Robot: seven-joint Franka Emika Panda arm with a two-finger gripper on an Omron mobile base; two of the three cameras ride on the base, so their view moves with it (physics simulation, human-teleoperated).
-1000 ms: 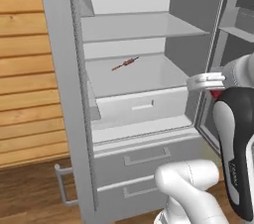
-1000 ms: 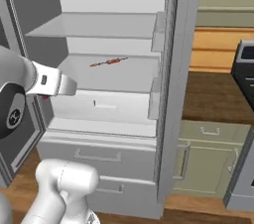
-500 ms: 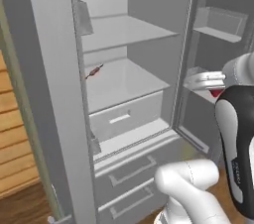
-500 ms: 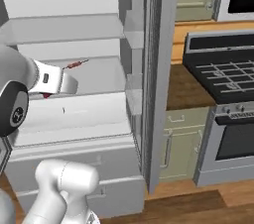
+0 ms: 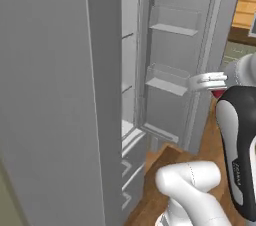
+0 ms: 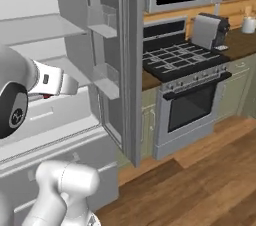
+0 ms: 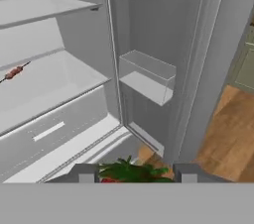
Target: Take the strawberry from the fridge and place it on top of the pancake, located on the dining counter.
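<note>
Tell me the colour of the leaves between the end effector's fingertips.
Green, on the strawberry; clearest in the hand view.

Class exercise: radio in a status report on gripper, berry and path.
Gripper shut on small red strawberry with green leaves. Light grey fridge open ahead, its door close by. Pancake unseen.

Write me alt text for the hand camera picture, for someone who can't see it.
The pincer holds the strawberry, its green leaves showing between the two finger tips, in front of the open fridge. White shelves and a drawer lie to the left, with a thin orange-brown stick on one shelf; the door's bins are at centre, wooden floor at right.
</note>
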